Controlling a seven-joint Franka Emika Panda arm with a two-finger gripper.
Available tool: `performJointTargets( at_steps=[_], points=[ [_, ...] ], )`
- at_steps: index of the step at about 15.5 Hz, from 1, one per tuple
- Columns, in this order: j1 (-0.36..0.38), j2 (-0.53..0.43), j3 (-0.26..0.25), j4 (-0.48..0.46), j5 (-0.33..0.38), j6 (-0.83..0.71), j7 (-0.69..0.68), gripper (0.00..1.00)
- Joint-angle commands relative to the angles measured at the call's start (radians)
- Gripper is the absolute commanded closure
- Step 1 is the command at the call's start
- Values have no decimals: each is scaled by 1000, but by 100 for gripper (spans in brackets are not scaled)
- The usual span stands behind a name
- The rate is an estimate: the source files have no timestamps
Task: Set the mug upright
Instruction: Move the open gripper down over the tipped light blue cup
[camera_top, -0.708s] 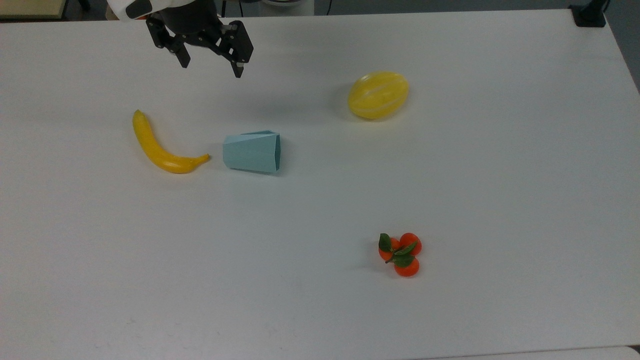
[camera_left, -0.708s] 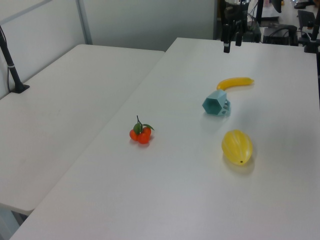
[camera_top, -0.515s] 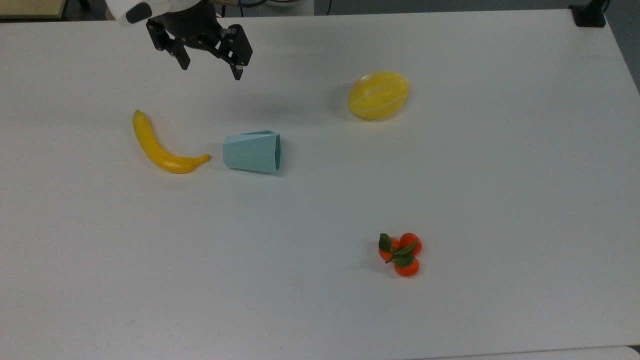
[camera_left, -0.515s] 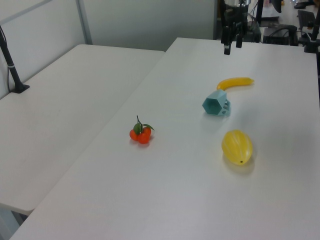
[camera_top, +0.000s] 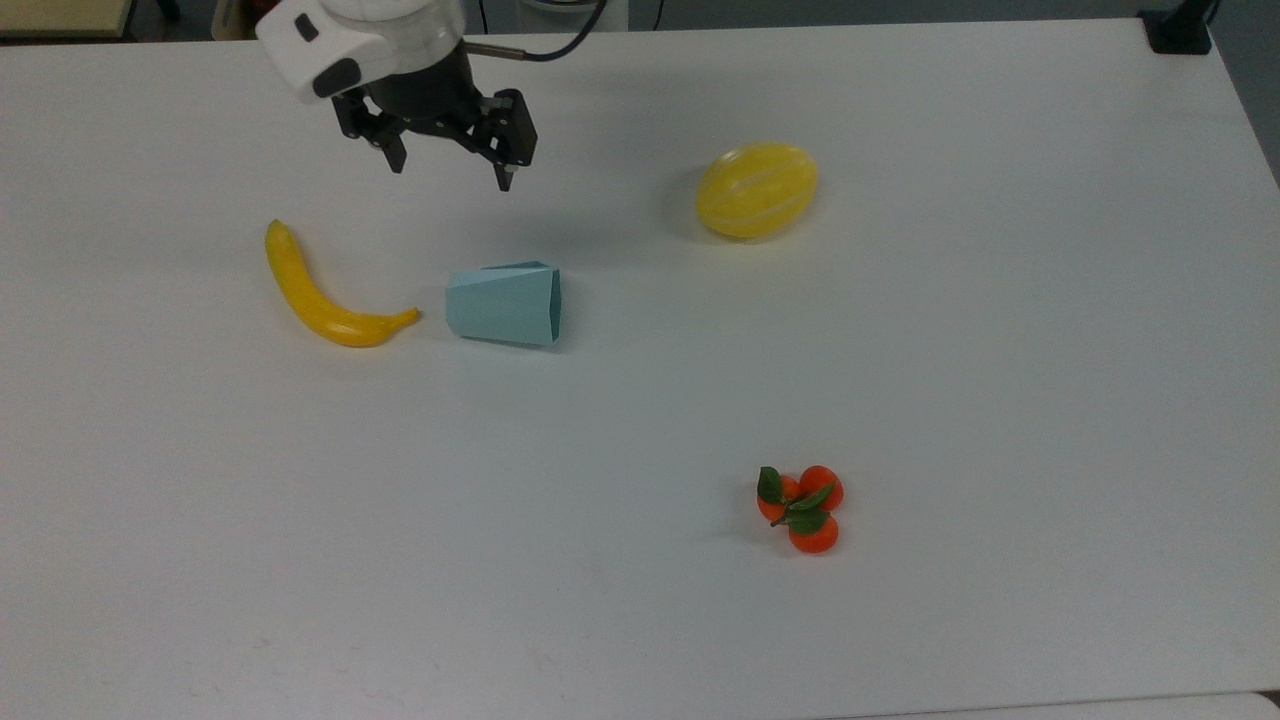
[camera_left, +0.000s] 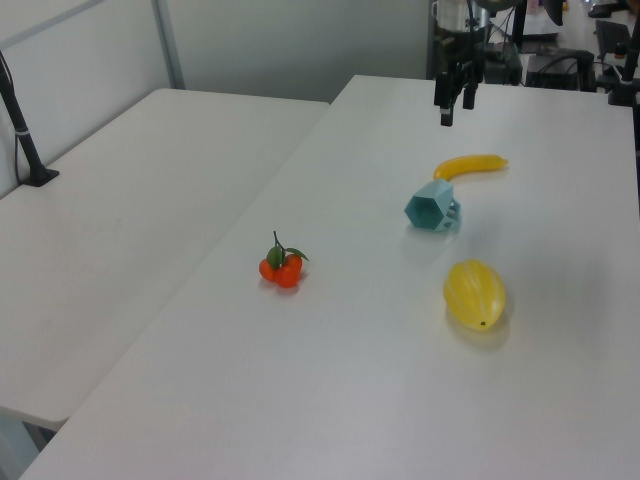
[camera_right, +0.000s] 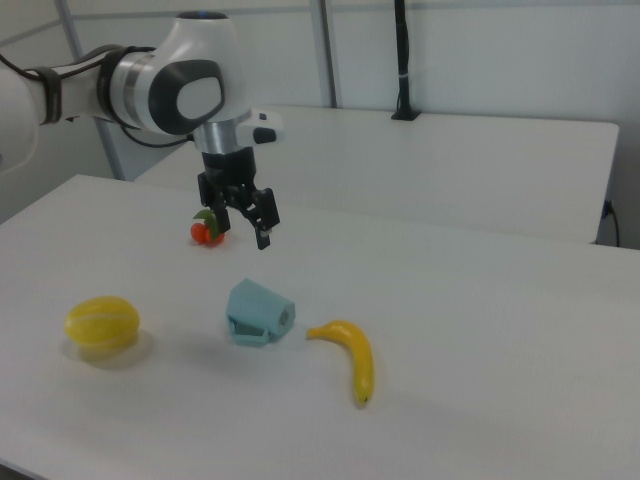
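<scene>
Mug first: the pale blue-teal faceted mug (camera_top: 503, 303) lies on its side on the white table (camera_top: 1000, 400), its hexagonal mouth turned to the top view's right and its narrower base toward the curved yellow banana (camera_top: 322, 294), whose tip sits just beside it without touching. In the left view the open rim faces the camera, and a handle seems to sit low against the table on the left view's right, though that is hard to make out. Lying flat on one facet, the mug looks stable and unlikely to roll.

The black two-finger gripper (camera_top: 452, 170) hangs in the air beyond the mug, toward the top view's upper edge, well apart from it and holding nothing. Its fingers point down and are spread wide, apparently so they can straddle the mug's body or slip over its rim. I judge this an approach stage: no contact yet, and the mug not yet tipped up.

A round yellow melon (camera_top: 757, 190) and a cluster of small orange tangerines with green leaves (camera_top: 802, 508) sit well clear, so only the banana crowds the workspace.
</scene>
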Motion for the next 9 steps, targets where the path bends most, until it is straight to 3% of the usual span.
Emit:
performJointTargets(
  at_steps=[1, 5, 9],
  points=[
    [100, 25, -19, -4, -96, 29, 28, 0],
    [204, 105, 18, -8, -357, 29, 169, 0],
    [224, 145, 37, -28, -490, 25, 212, 0]
  ],
)
